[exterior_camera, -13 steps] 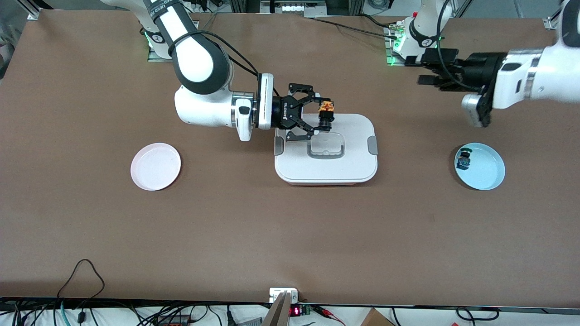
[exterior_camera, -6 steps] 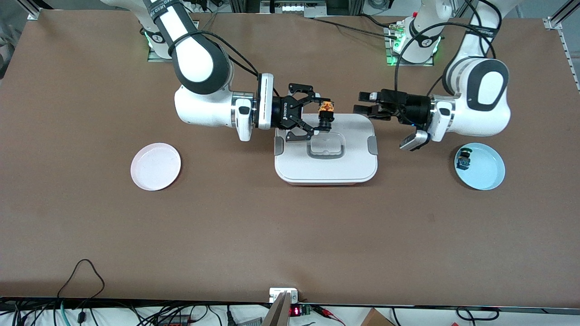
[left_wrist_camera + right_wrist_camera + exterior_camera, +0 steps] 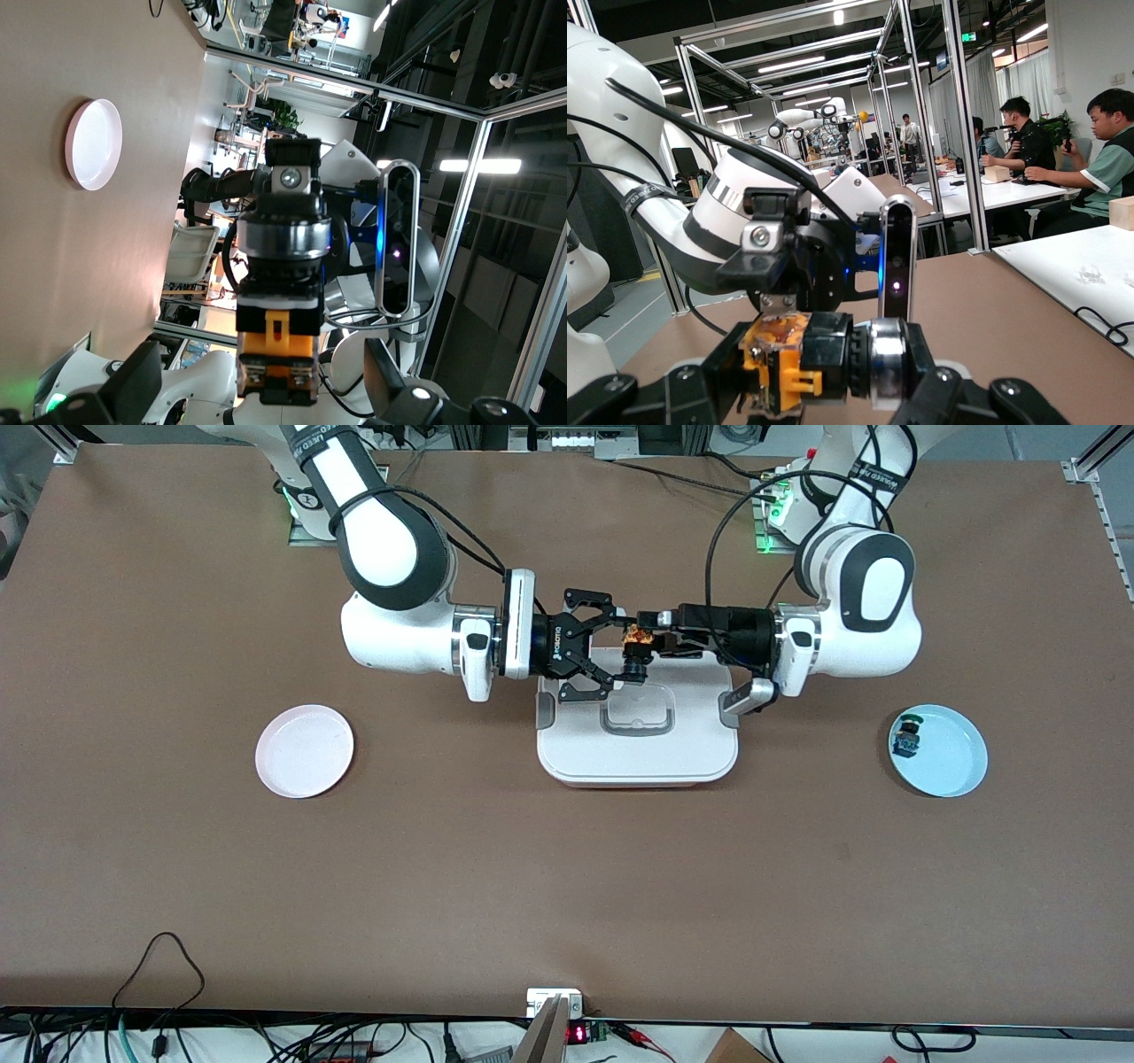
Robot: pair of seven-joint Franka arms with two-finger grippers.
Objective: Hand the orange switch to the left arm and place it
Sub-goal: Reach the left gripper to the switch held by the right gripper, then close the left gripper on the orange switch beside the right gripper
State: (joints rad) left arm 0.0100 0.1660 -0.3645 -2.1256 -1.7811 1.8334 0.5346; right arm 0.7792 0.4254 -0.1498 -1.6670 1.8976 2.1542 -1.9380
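My right gripper (image 3: 627,646) is shut on the orange switch (image 3: 636,638) and holds it in the air over the box (image 3: 638,755), above the lid edge nearer the robots. The switch has an orange block, a black body and a silver ring. It also shows in the right wrist view (image 3: 780,363), gripped end to end. My left gripper (image 3: 652,635) is open, with its fingers on either side of the switch's orange end (image 3: 276,350) and gaps on both sides. The box is white, with grey clips and a recessed handle.
A blue plate (image 3: 955,769) lies toward the left arm's end and holds a green-capped switch (image 3: 905,737). A pink plate (image 3: 304,750) lies toward the right arm's end and also shows in the left wrist view (image 3: 93,143).
My left arm has swung in from its end of the table, and its open gripper now brackets the switch. My right arm and the switch have not moved.
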